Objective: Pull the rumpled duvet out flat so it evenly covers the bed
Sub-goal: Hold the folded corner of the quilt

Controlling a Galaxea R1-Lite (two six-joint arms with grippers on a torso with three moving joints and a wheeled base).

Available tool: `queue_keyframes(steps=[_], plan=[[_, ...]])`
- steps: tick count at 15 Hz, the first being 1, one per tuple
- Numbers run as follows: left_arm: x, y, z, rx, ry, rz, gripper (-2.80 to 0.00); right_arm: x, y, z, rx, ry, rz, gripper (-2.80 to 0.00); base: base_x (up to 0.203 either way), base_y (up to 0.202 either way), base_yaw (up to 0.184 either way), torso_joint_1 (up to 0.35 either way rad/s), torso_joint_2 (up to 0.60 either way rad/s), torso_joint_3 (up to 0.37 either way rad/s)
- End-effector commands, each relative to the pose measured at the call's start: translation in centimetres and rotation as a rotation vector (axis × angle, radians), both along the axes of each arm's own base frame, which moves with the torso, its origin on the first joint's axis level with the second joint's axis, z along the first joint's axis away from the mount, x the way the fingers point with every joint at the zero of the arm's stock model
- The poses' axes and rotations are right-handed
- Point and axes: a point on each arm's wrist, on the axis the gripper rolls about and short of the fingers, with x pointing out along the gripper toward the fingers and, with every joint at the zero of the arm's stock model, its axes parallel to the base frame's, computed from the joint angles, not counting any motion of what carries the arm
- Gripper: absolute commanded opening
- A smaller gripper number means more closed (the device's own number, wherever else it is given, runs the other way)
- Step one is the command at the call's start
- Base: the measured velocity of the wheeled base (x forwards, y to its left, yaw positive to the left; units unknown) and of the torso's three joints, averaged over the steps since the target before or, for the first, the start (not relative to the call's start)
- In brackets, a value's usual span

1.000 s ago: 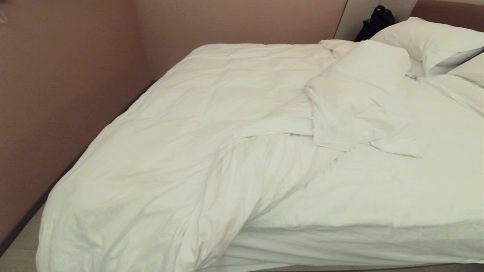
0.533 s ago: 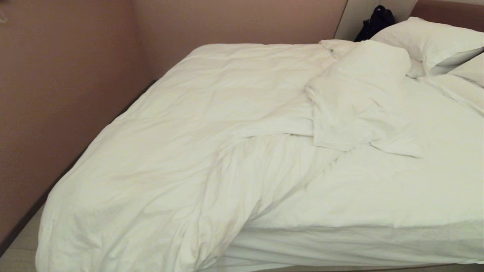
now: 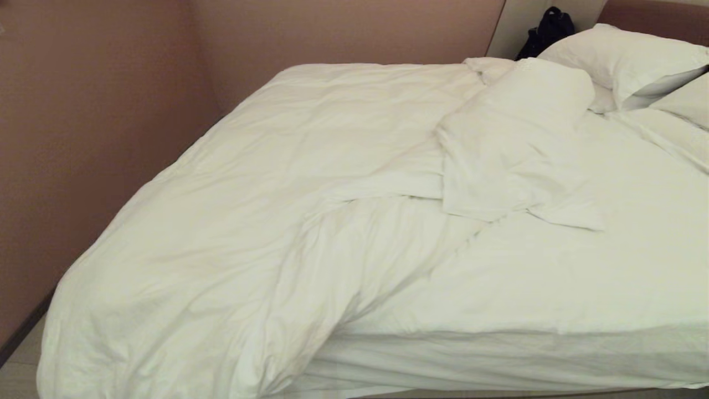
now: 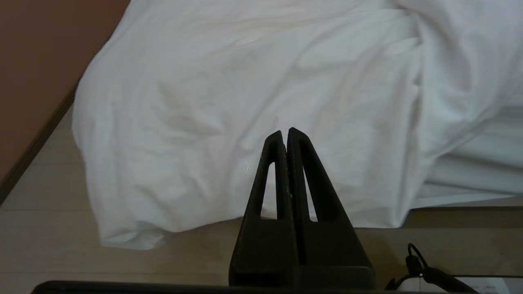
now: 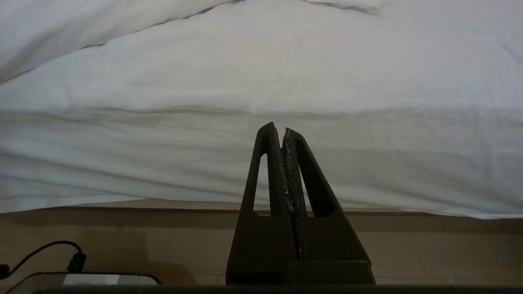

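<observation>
Shifted slightly by camera movement alone, rumpled duvet (image 3: 232,221) half-covers the bed (image 3: 554,288); both grippers' jaws clenched empty, no writing visible.

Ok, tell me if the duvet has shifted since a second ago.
No. The duvet lies the same against the pillow; the whole view slid left, so the camera moved.

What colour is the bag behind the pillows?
Black; the bag shows best in the head view.

the duvet (image 3: 232,210) is soft matt creased cloth; the floor (image 4: 49,245) looks like smooth pale wood.
</observation>
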Motion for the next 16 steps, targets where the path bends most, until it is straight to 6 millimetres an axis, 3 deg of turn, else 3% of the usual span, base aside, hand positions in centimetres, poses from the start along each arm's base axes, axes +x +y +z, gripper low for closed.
queue_keyframes(steps=[1, 16], plan=[[0.00, 0.00, 0.00, -0.002, -0.001, -0.001, -2.80, 0.00, 0.00, 0.00, -0.001, 0.000, -0.001, -2.80, 0.000, -0.198, 0.007, 0.002, 0.00, -0.002], [0.00, 0.00, 0.00, -0.003, 0.000, -0.001, -2.80, 0.00, 0.00, 0.00, -0.001, 0.000, -0.001, -2.80, 0.000, -0.196, 0.000, 0.002, 0.00, 0.003]])
